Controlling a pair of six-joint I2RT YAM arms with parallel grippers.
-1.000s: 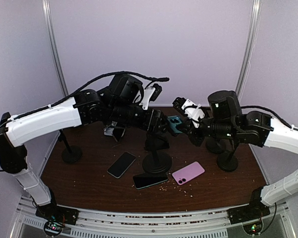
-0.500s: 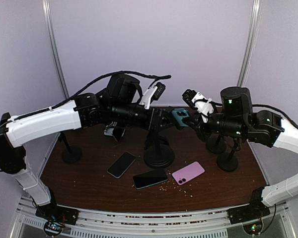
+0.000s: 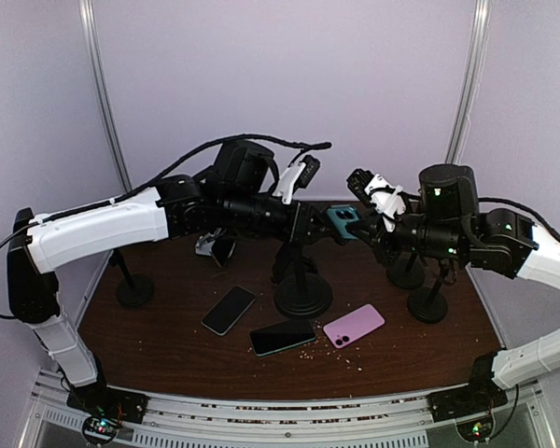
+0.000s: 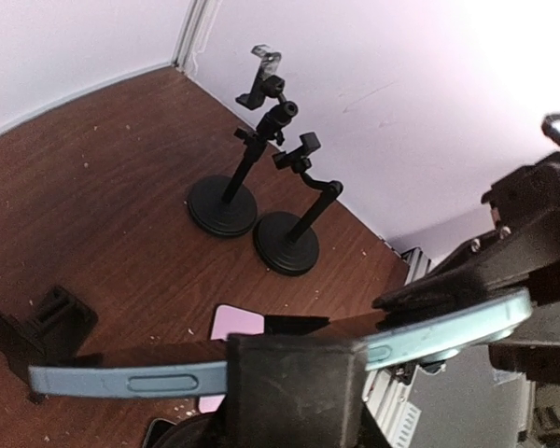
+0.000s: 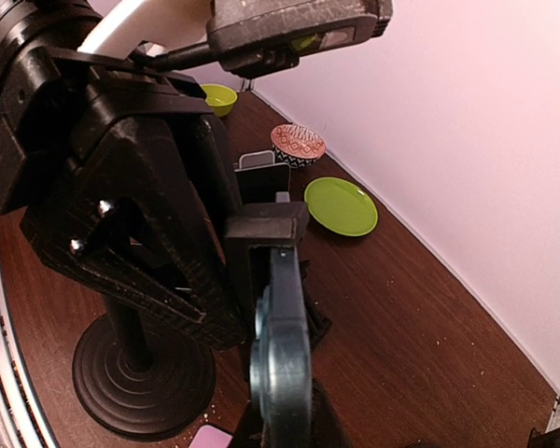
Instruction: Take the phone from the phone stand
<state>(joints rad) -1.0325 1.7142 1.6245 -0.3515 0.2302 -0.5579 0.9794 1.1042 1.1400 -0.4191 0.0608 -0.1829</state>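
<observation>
Teal phone (image 3: 343, 222) sat at the head of the phone stand (image 3: 303, 297), off the desk (image 3: 168, 345). The left wrist view showed the stand's clamp (image 4: 294, 378) straddling the phone's long edge. Right gripper (image 3: 359, 229) was just right of the stand's head, fingers clamped on the phone's outer end. Left gripper (image 3: 308, 229) came at the stand's head from the left with its fingers partway in (couldn't tell whether they actually gripped anything). The stand's base was up off the desk. In front of the base, lying flat: black phone (image 3: 229, 310), dark phone (image 3: 282, 338), pink phone (image 3: 353, 326). Spare stand (image 3: 427, 303) stood right of the phone stand, and a lone stand (image 3: 133, 289) stood well to its left. Beyond the stand in the right wrist view were a green plate (image 5: 341, 205) and a patterned bowl (image 5: 297, 143).
</observation>
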